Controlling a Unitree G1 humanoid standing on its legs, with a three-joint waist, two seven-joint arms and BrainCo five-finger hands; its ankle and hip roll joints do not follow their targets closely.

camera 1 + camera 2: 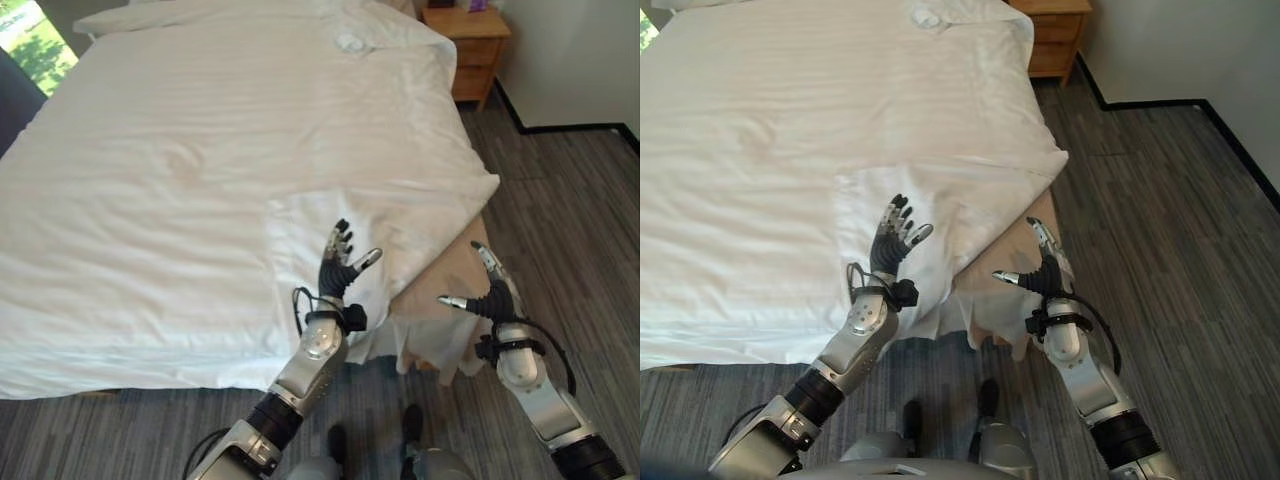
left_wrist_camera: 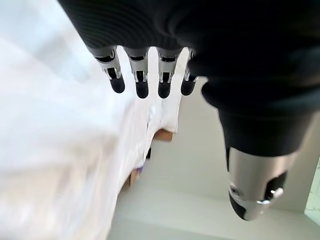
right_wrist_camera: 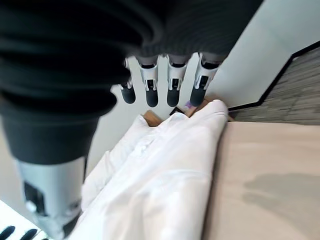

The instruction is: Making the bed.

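The bed's (image 1: 455, 262) near right corner lies bare; both hands, left (image 1: 340, 268) and right (image 1: 492, 290), are open and empty, and the left should grip the duvet's folded corner.

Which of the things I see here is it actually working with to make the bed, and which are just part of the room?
Part of the job:
white duvet
bare tan mattress corner
pillow at the head
left hand, open, over the duvet's folded corner
right hand, open, beside the mattress corner

Just there:
wooden nightstand
grey floor
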